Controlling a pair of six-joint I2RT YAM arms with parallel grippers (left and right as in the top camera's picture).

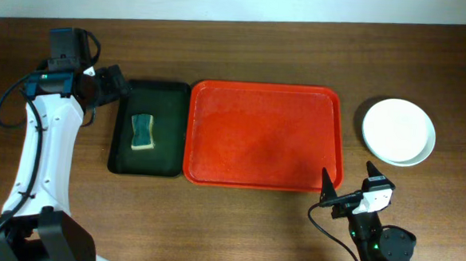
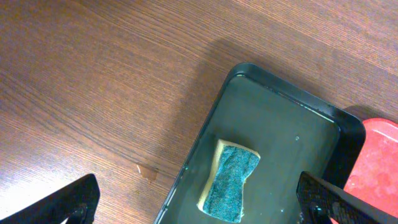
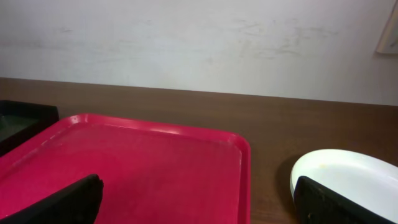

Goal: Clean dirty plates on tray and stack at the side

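A round shallow white plate sits on the wooden table (image 1: 236,226) at 3 o'clock of the large red rectangular plastic tray (image 1: 265,136). At 9 o'clock, a narrow black tray (image 1: 121,137) holds a green-and-yellow sponge (image 1: 143,131). The left claw (image 1: 112,82) and the right claw (image 1: 349,178) both gape wide, gripping nothing.

Open path above tray (image 1: 265,136); single plate right, black tray (image 1: 166,123) alongside left.

red tray (image 1: 265,136): mid-table | plate (image 1: 398,130): single, right of it | sponge (image 1: 143,131): in black tray (image 1: 164,156), left
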